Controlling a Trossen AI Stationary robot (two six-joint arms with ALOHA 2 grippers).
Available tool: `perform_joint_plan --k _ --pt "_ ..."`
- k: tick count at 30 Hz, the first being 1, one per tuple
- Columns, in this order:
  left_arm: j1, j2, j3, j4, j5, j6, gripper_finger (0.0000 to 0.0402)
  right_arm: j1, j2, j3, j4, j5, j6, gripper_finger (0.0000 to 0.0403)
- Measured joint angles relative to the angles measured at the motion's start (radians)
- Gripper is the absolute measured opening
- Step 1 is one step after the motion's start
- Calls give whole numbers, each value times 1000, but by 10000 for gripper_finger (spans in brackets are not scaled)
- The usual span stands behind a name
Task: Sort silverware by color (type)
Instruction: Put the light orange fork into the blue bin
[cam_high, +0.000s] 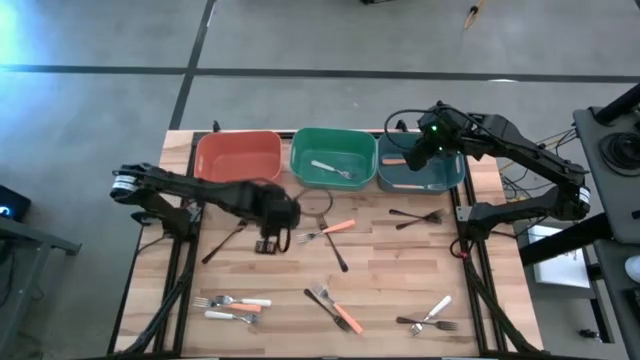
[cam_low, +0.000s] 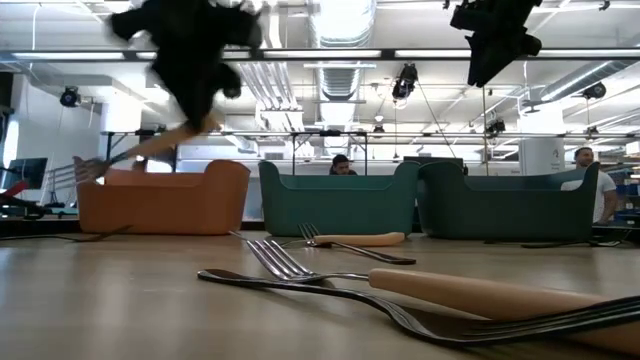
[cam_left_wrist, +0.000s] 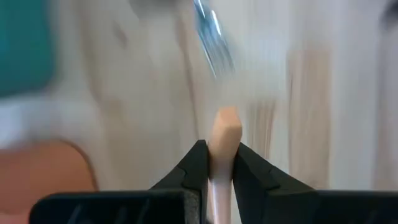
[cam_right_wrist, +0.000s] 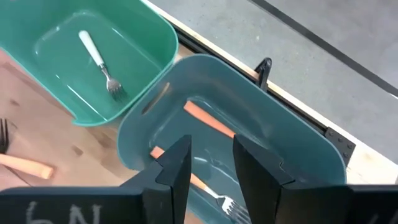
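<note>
1. While the left pincer (cam_left_wrist: 217, 163) pinches the handle of an orange fork (cam_left_wrist: 221, 149) above the bench (cam_high: 400, 290), near the red-orange bin (cam_high: 238, 158), the right pincer (cam_right_wrist: 211, 163) hangs spread and empty over the teal bin (cam_right_wrist: 298, 143), where two orange-handled forks (cam_right_wrist: 208, 122) already lie
2. The forks look light and rigid: thin metal tines on a narrow neck, with a thicker, rounded coloured handle that offers the better hold; the handle looks smooth, so a fork pinched off-centre may swing in the grip, and in the low view the held fork does hang tilted, tines lowest
3. A white-handled fork (cam_high: 330, 168) rests in the green bin (cam_high: 333, 140), whose glossy plastic walls curve up from a flat floor
4. On the pale wooden planks, more forks lie scattered: an orange one (cam_high: 328, 231) just right of the left pincer crossing a black one (cam_high: 333, 250), a black one (cam_high: 414, 215) near the teal bin, a white and orange cluster (cam_high: 232, 306) at the front left, an orange and black pair (cam_high: 334, 308) crossed at front centre, and a white one (cam_high: 432, 314) at front right
5. Crossed forks will likely need lifting from the topmost handle first
</note>
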Motion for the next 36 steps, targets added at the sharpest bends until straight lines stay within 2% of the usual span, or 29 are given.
perform_joint_plan --k 4,7,11,17,22,28,36 --pt "32 -34 151 116 -68 -94 31 0 0 -1 7 -27 21 107" --pt "50 -38 257 249 -141 -146 31 4 -1 -15 67 -124 16 105" --pt "66 -34 346 444 -229 -156 31 35 -6 -40 245 -251 0 108" --pt "112 -33 360 671 -240 -216 32 92 -8 -48 494 -360 -3 119" --pt "148 -14 358 730 -238 -246 32 129 -8 -48 640 -453 12 134" --pt "165 43 359 875 -236 -263 33 172 4 -48 736 -465 38 156" --pt "174 113 421 896 -236 -267 33 190 20 -49 750 -462 42 166"
